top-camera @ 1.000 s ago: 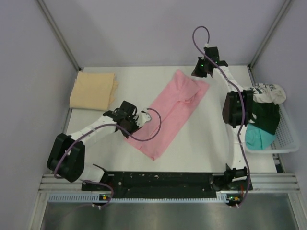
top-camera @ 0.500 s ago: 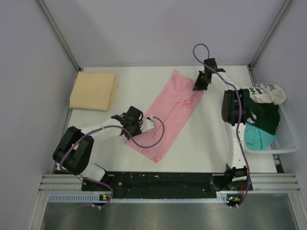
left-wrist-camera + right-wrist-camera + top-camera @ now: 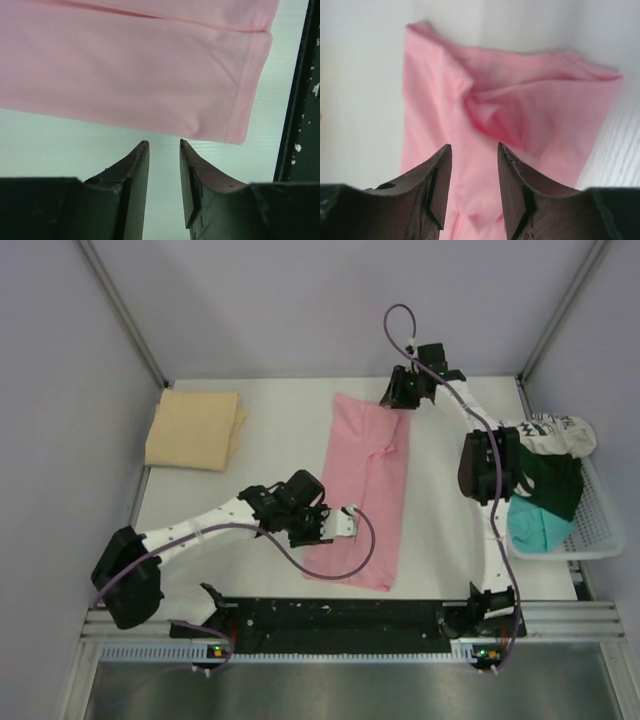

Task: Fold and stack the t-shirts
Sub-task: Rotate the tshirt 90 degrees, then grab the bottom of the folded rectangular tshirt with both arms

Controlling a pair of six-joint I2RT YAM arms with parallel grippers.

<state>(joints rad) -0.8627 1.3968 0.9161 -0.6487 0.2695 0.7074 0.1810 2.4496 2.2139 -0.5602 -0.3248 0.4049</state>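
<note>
A light pink t-shirt [image 3: 365, 490] lies as a long folded strip down the middle of the table, running from back to front. My left gripper [image 3: 324, 526] is at its near left edge; in the left wrist view its fingers [image 3: 163, 144] stand open over bare table, just short of the pink hem [image 3: 150, 65]. My right gripper [image 3: 398, 392] hovers over the strip's far end, open, with rumpled pink cloth [image 3: 520, 100] below its fingers [image 3: 474, 146] and nothing pinched. A folded tan t-shirt [image 3: 195, 428] lies at the back left.
A white basket [image 3: 600, 530] at the right edge holds a white printed t-shirt [image 3: 560, 430], a dark green one [image 3: 550, 480] and a teal one [image 3: 540, 525]. The black front rail [image 3: 330, 615] runs close to the pink shirt's near end. Grey walls enclose the table.
The pink shirt has swung from a diagonal to lie nearly straight from back to front. Both grippers, shut on it before, have opened and let go.
</note>
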